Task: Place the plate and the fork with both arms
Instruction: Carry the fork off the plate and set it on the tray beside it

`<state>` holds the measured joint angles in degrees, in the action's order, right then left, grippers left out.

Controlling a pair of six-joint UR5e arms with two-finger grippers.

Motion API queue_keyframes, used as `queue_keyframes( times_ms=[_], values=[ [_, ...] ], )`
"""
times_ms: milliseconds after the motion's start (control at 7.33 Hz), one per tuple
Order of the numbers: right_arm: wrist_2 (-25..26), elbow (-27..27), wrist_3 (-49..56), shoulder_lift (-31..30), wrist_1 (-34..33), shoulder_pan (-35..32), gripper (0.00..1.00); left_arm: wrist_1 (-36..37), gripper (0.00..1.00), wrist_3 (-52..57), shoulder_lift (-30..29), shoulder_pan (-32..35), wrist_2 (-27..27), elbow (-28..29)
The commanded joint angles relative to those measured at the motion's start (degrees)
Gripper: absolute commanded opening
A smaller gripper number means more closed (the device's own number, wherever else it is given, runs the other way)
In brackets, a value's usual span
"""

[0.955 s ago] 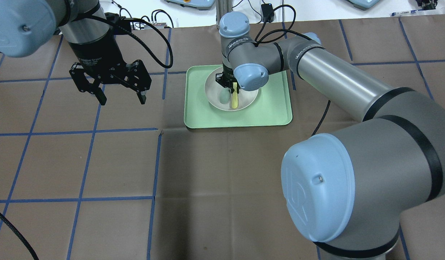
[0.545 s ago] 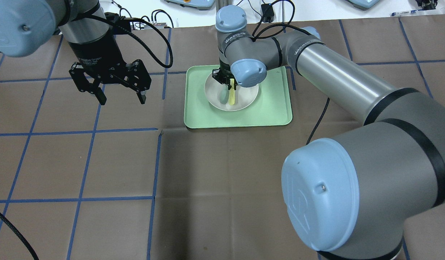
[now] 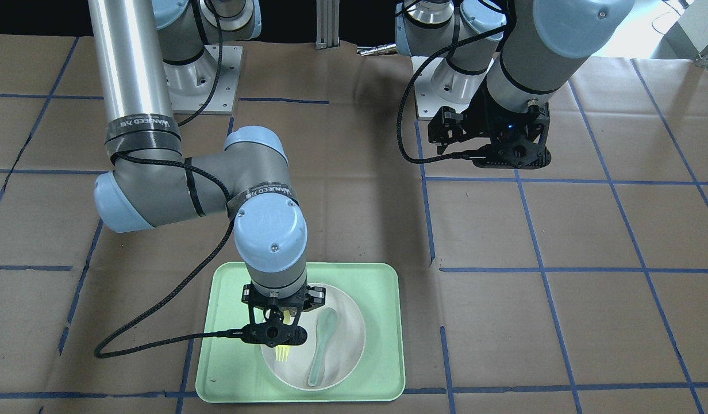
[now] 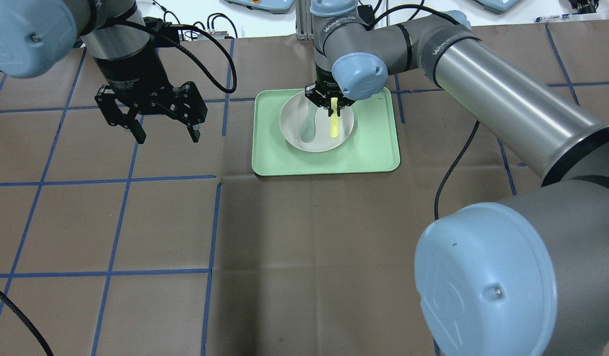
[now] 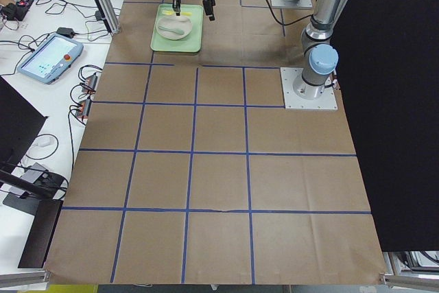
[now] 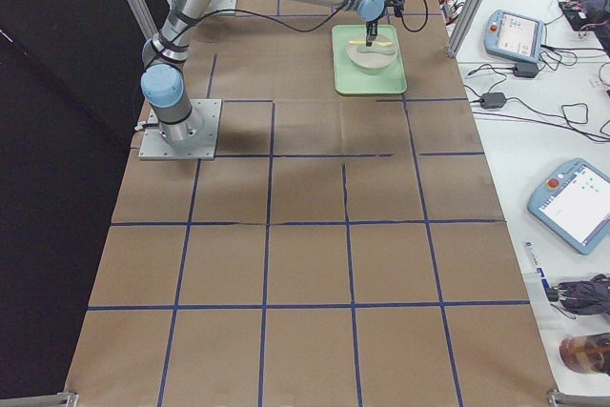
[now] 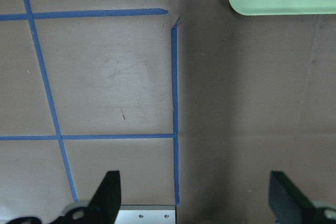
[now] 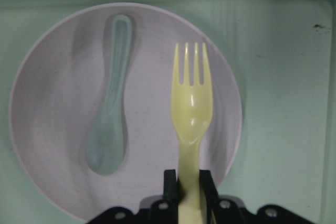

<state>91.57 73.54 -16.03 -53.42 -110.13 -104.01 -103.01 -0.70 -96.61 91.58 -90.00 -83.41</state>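
Two utensils sit over one small dish. The round off-white plate (image 4: 320, 137) lies inside the light-green tray (image 4: 373, 148), toward the tray's far left part in the upper middle of the overhead view. It leaves a broad bare band of tray on its right and along the near edge.

A grey-green spoon (image 4: 308, 127) lies flat in the plate's left half, bowl toward the bottom of the frame and handle pointing up and away.

The pale-yellow fork (image 4: 334, 124) is over the plate's right half, roughly parallel to the spoon and apart from it. The right gripper (image 4: 332, 106) has its two fingers pinched on the middle of the fork's handle. In the right wrist view the tines point to the top of the frame, reaching almost to the plate's far rim. The fork looks raised a little off the plate, though no view settles whether its tines touch the surface.

The left gripper (image 4: 168, 133) hangs at the upper left of the overhead view, well apart from the tray, over the brown paper table (image 4: 161, 222) with its blue tape grid. Its jaws are spread wide and hold nothing. In the left wrist view only a corner of the tray shows, at the upper right.
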Motion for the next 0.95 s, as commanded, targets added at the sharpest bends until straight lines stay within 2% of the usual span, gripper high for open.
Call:
queue_keyframes(
  times_ms=[0, 273, 409, 682, 818],
  values=[
    [0.1, 3.3, 7.7, -1.5, -0.2, 5.6, 0.01, 0.0, 1.00, 0.0, 0.0, 0.0, 0.0, 0.0],
    [-0.3, 6.1, 11.5, -0.6, -1.8, 8.8, 0.01, 0.0, 1.00, 0.1, 0.0, 0.0, -0.1, -0.1],
    [-0.4, 6.6, 11.8, 0.9, -4.5, 8.8, 0.01, 0.0, 1.00, 0.1, -0.1, 0.0, -0.1, -0.1],
    [-0.7, 6.4, 11.3, 3.1, -5.1, 8.3, 0.02, 0.0, 1.00, 0.3, -0.1, 0.0, -0.1, -0.2],
    [-0.7, 6.4, 11.2, 3.2, -5.1, 8.2, 0.07, 0.0, 1.00, 0.3, -0.1, 0.0, -0.1, -0.2]
  ],
)
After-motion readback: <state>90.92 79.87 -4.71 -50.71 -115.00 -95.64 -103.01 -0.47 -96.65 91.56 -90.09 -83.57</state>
